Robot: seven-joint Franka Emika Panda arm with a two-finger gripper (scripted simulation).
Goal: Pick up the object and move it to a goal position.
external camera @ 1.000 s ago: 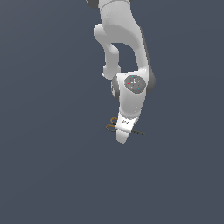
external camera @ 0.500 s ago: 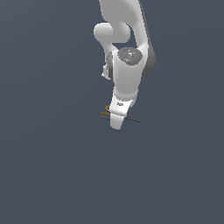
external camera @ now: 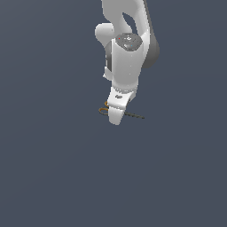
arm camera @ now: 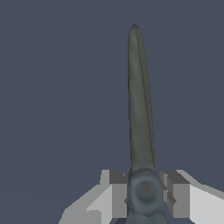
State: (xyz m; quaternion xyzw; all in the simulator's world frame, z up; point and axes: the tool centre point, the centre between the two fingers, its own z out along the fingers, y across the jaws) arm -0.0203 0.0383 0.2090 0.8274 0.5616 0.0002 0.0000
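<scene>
I have the fingers (arm camera: 118, 194) clamped on the scissors (arm camera: 140, 113) at the pivot; I judge the grasp made, next carry them to the goal.

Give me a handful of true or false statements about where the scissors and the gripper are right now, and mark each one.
1. The gripper has a finger on each side of the scissors near the pivot. True.
2. The scissors' blades are spread wide apart. False: in the wrist view they lie together as one narrow dark blade.
3. In the exterior view, the dark blades stick out toward that view's right of the gripper. True.
4. The handles of the scissors are blue. False: the ring handles are orange-yellow.
5. The scissors lie far from the gripper, untouched. False: they sit right between its fingers.
</scene>
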